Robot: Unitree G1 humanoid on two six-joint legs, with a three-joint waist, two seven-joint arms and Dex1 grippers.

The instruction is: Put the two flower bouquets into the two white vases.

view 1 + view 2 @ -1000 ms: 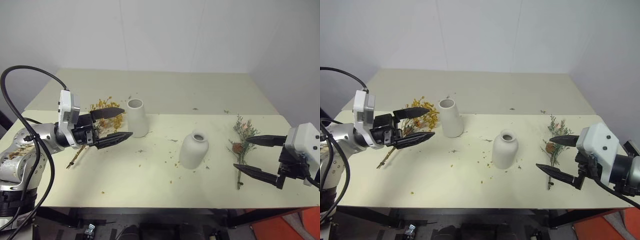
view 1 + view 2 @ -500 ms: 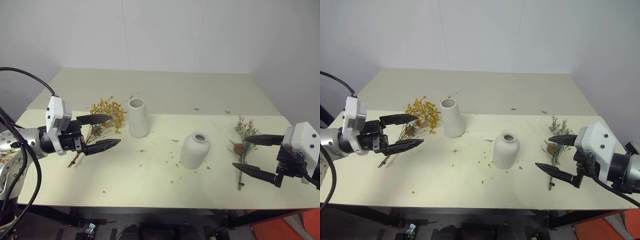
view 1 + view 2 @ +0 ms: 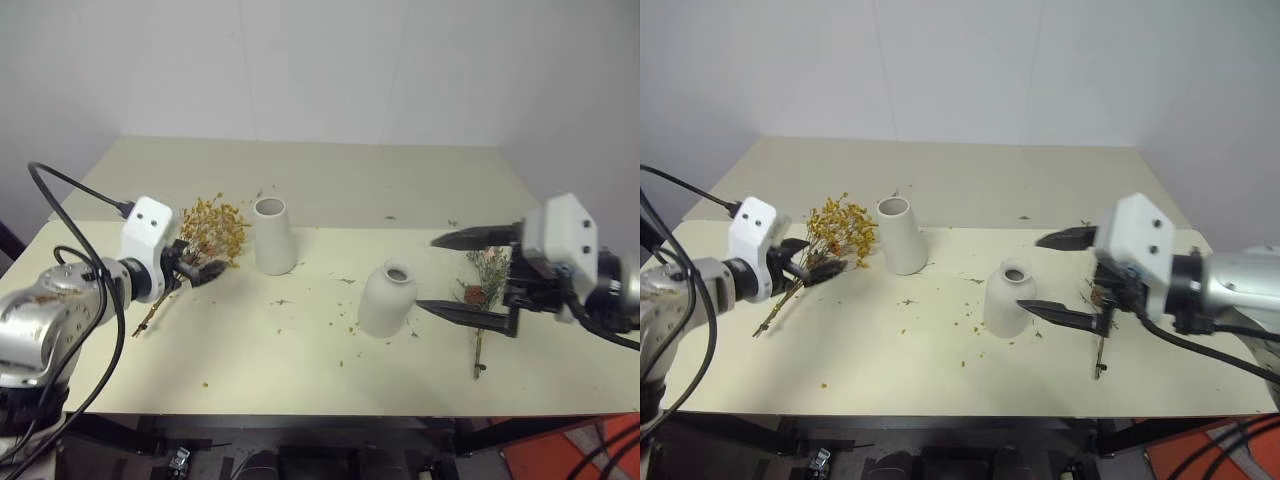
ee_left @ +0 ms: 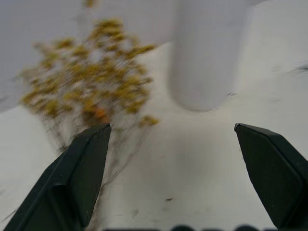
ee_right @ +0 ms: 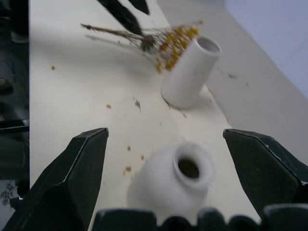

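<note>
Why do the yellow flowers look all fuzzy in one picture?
In the left wrist view the yellow bouquet and the tall vase behind it are smeared and soft, while that gripper's black fingers stay crisp; in the left eye view the same flowers look sharp.

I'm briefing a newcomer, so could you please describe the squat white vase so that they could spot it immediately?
On the pale yellow table, look right of centre. The squat, rounded matte white vase stands there upright, unlike the tall tapered white vase further left; its neck is narrow.
</note>
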